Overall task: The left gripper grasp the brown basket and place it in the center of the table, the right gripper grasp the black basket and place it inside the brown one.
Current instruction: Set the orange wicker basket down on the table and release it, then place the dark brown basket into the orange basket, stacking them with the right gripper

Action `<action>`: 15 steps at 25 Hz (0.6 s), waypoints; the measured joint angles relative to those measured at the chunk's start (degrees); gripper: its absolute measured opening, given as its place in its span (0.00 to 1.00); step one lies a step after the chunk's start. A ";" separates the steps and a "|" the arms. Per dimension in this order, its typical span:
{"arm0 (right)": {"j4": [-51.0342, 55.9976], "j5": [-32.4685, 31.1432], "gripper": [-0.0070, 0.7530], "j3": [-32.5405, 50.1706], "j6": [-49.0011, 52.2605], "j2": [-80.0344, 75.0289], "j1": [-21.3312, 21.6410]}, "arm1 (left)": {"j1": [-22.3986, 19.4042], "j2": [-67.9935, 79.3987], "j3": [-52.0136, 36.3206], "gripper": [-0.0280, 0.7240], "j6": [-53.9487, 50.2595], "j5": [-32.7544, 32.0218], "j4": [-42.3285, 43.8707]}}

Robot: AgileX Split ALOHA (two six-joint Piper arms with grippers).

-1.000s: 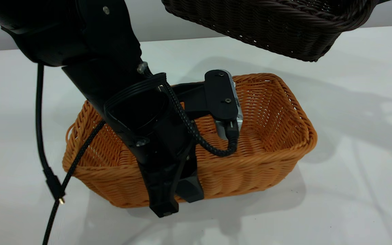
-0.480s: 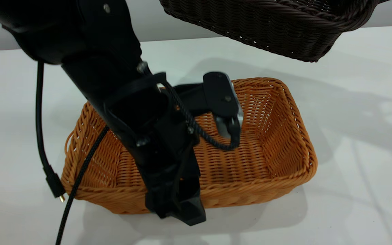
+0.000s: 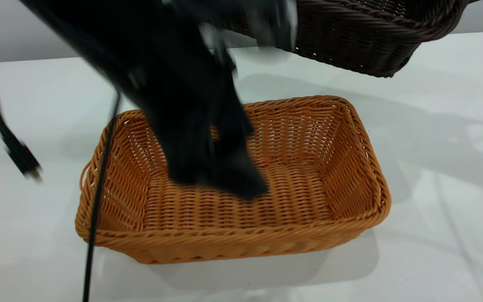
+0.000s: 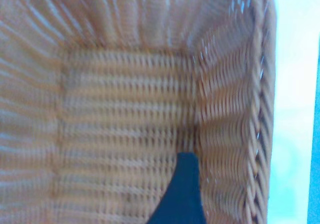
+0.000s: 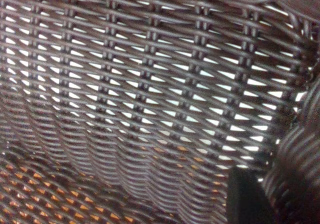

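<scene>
1. Basket, brown (image 3: 241, 209): sits flat on the table (image 3: 434, 235), near its middle, mouth up, nothing in it. Long axis runs across the exterior view, left to right, turned only slightly from square; short ends face the two arms' sides.
2. Black basket (image 3: 363, 37): hangs in the air beyond and to the right of the brown one, tilted, lower corner toward the brown basket's far right end. Not touching it. Long axis roughly parallel to the brown basket's, judged from the part that shows; the rest is cut off at the top edge.
3. Left gripper (image 3: 220, 176): blurred, above the brown basket's inside, clear of the rim. One dark fingertip (image 4: 181, 194) shows in the left wrist view over the basket floor. Jaws: cannot tell whether spread or pressed together.
4. Right gripper (image 5: 245, 199): only one dark finger visible, against the black basket's wall next to the braided rim. Judged to be pinching that wall, since the basket hangs aloft.
5. Risks:
   - left arm and its loose cable (image 3: 94, 201) over the brown basket; lowering now could strike them.
   - tilt could land a corner on the rim.
   - slight axis mismatch could jam the nesting.
</scene>
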State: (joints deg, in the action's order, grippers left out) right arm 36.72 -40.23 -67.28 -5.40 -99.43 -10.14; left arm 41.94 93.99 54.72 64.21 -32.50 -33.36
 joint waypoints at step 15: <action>-0.02 -15.91 0.33 -6.36 -5.30 -1.07 -4.38 | 0.05 -28.17 6.38 0.84 0.24 6.21 -10.72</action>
State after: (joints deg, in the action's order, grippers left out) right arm 36.70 -56.14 -73.64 -10.70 -100.50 -14.52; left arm 41.99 65.82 61.10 64.45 -26.29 -44.08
